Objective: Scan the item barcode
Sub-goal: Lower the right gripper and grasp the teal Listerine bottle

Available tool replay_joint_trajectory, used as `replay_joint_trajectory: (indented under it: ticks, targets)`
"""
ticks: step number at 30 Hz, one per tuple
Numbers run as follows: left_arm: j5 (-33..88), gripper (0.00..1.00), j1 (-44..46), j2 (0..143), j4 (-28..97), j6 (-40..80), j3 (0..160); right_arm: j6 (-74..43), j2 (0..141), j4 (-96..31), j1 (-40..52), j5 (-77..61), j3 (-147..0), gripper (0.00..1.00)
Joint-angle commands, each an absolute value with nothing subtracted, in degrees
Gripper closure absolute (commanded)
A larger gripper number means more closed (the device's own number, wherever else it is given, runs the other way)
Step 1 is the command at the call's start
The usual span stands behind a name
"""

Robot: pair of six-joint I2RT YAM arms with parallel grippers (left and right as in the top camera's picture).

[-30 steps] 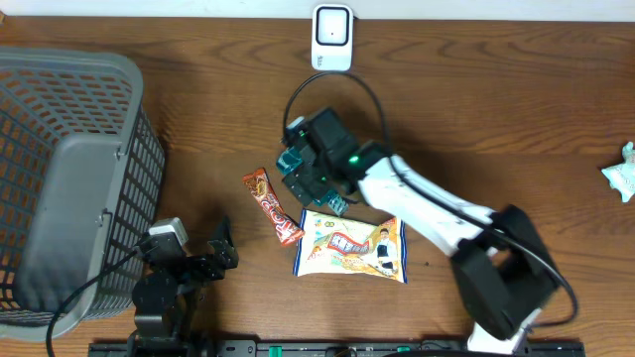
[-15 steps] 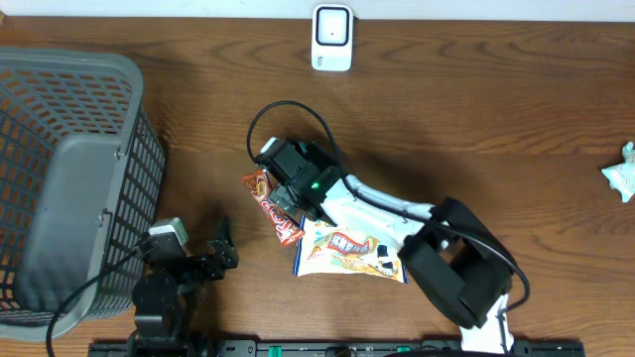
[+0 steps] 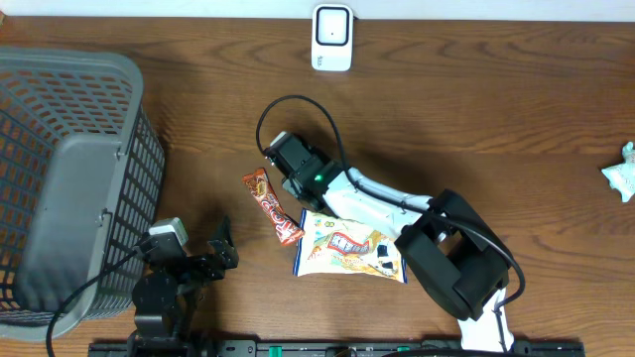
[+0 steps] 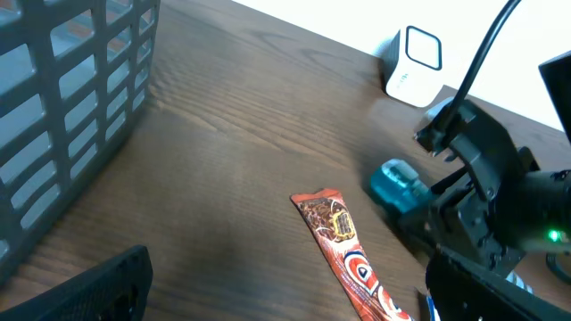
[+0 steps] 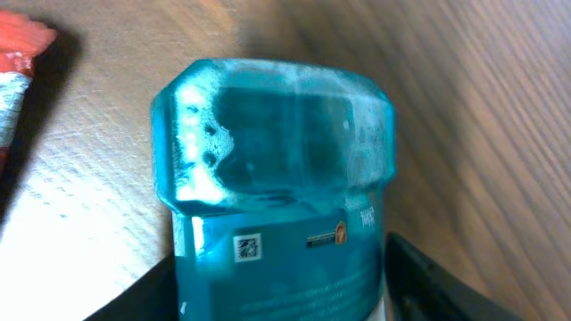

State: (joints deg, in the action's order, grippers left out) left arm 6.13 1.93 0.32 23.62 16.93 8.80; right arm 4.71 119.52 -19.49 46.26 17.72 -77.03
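A teal-blue container (image 5: 277, 178) with a small square code label (image 5: 247, 247) lies on the wooden table. My right gripper (image 5: 281, 278) has a black finger pressed against each of its sides and is shut on it. From the left wrist view the container (image 4: 397, 185) pokes out of the right gripper (image 4: 464, 178). In the overhead view the right gripper (image 3: 290, 164) covers it. The white scanner (image 3: 331, 38) stands at the table's back edge. My left gripper (image 3: 203, 256) rests open near the front, holding nothing.
A red snack bar (image 3: 273, 206) lies just left of the right gripper, and a yellow-white snack bag (image 3: 352, 246) lies under the right arm. A grey mesh basket (image 3: 60, 178) fills the left side. A crumpled white wrapper (image 3: 620, 171) sits at the right edge.
The right arm came down onto the teal container, and its jaws narrowed onto the container's sides. The left arm has not moved.
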Motion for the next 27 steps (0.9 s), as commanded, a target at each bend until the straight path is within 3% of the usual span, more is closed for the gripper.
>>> replay_joint_trajectory:
  ticks: [1, 14, 27]
  targets:
    - [6.7, 0.02, 1.7, 0.2, 23.6, 17.5, 8.5, 1.5, 122.6, -22.9, 44.5, 13.8, -76.5, 0.48]
    - [6.7, 0.02, 1.7, 0.2, 23.6, 17.5, 8.5, 6.3, 119.1, -39.5, 37.9, -3.4, -87.7, 0.5]
    - [6.7, 0.02, 1.7, 0.2, 23.6, 17.5, 8.5, 6.5, 119.1, -41.2, 27.7, -10.9, -88.1, 0.49]
